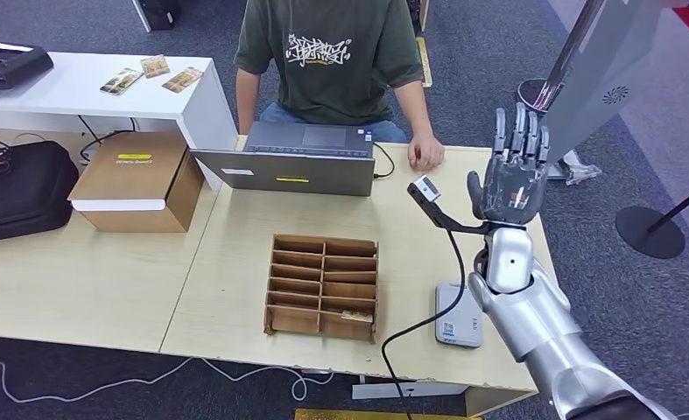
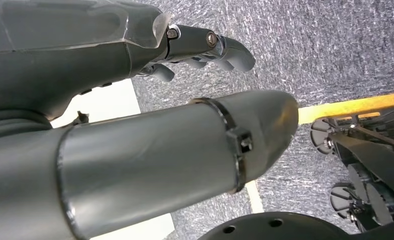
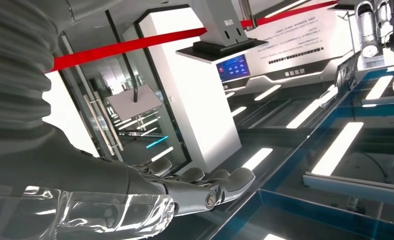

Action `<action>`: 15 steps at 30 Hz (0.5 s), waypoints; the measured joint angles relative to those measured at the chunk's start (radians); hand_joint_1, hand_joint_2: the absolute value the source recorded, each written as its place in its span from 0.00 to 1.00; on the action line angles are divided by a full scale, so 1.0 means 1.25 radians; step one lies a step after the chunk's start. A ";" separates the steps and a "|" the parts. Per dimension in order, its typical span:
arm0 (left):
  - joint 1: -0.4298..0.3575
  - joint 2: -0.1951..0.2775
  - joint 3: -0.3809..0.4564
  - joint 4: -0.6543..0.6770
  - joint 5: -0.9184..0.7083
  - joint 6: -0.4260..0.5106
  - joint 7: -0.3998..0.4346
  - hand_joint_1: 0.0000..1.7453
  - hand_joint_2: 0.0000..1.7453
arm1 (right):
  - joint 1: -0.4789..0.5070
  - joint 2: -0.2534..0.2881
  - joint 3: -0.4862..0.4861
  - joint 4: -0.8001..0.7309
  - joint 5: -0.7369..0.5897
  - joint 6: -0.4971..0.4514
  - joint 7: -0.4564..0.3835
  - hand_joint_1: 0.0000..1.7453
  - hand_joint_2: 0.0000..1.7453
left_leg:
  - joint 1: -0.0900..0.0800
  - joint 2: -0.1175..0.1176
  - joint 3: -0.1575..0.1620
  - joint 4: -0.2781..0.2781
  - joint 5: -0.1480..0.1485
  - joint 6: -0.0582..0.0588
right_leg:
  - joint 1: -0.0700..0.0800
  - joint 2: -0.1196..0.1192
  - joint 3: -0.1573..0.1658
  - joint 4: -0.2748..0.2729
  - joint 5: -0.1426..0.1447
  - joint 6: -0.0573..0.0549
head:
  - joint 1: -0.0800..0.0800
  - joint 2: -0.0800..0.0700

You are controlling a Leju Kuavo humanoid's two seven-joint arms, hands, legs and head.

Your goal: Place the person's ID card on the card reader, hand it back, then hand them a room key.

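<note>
Raised above the table's point(image 1: 235, 289) right end: the right hand point(image 1: 513, 171), upright, fingers straight and slightly apart, holding nothing; same flat, extended fingers in the right wrist view point(image 3: 205, 187). Just below and nearer than that hand, by the forearm: the grey card reader point(image 1: 459, 315), flat on the tabletop near the front edge, a black cable running past it. To the hand's left, well apart: a brown wooden organiser point(image 1: 323, 284) of small compartments, a small card-like item point(image 1: 355, 315) in its near right slot, too small to identify. Beyond the hand, slightly left: a person's hand point(image 1: 425, 154) resting on the far table edge, beside an open grey laptop point(image 1: 292, 162). Person in a green T-shirt point(image 1: 332, 57) seated behind. Left hand point(image 2: 205, 47) hanging over grey carpet, fingers loosely curled, nothing in them.
</note>
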 joint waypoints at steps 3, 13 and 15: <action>0.002 0.000 0.000 0.000 0.002 0.000 -0.003 0.00 0.00 | 0.023 -0.007 -0.006 -0.026 0.000 0.000 0.005 0.00 1.00 | 0.000 0.000 0.000 0.000 0.000 0.000 | 0.000 0.000 0.000 0.000 0.000 0.000 | 0.000 0.000; 0.006 0.000 0.001 0.000 0.012 0.000 -0.007 0.00 0.00 | 0.158 -0.056 -0.041 -0.176 0.000 0.000 0.046 0.00 1.00 | 0.000 -0.001 0.000 0.000 -0.001 0.001 | 0.000 -0.001 0.000 -0.001 -0.001 0.001 | 0.000 0.000; 0.008 -0.001 0.001 0.000 0.018 0.000 -0.008 0.00 0.00 | 0.194 -0.067 -0.049 -0.213 0.000 0.000 0.054 0.00 1.00 | 0.000 -0.002 -0.001 0.000 -0.001 0.001 | 0.000 -0.002 0.000 -0.001 -0.001 0.001 | 0.000 0.000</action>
